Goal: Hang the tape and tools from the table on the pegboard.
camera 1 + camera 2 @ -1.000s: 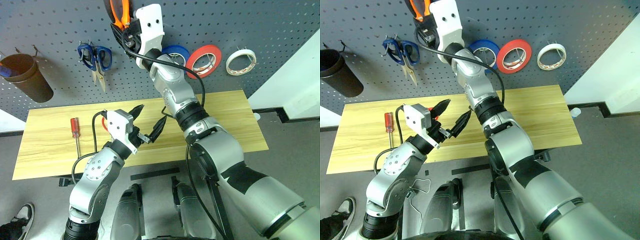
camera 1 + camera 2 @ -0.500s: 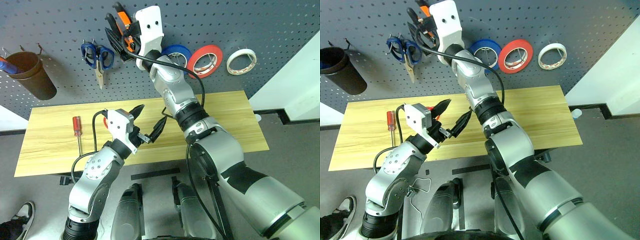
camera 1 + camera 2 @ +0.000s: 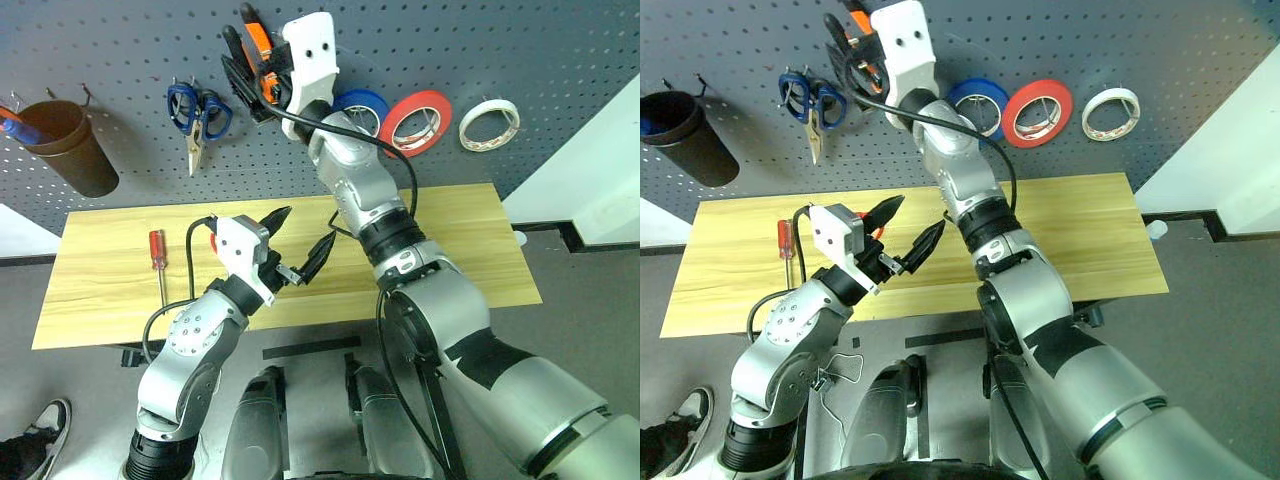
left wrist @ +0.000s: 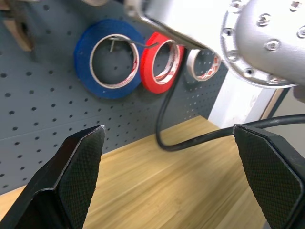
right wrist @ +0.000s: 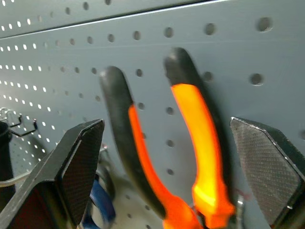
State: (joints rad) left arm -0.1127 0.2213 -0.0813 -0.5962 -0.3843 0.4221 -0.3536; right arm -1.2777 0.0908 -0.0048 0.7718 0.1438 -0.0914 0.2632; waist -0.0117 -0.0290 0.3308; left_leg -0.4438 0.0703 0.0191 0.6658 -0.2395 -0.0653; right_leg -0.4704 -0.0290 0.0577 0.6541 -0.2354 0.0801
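both pincers (image 3: 297,248) (image 5: 167,157) gape empty; brown cup (image 3: 70,148) on pegboard (image 3: 120,50) holds a blue-tipped thing.

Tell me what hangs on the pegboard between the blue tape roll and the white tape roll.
The red tape roll hangs between the blue roll and the white roll, seen in both eye views.

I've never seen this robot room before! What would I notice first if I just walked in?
Probably the right tool, reaching high up to the dark pegboard, open around the orange-and-black pliers hanging there. Next, the bright row of tape rolls on the board: a blue roll, a red roll and a cream-white tape. Down on the wooden table lies a small red-handled screwdriver, near its left end.
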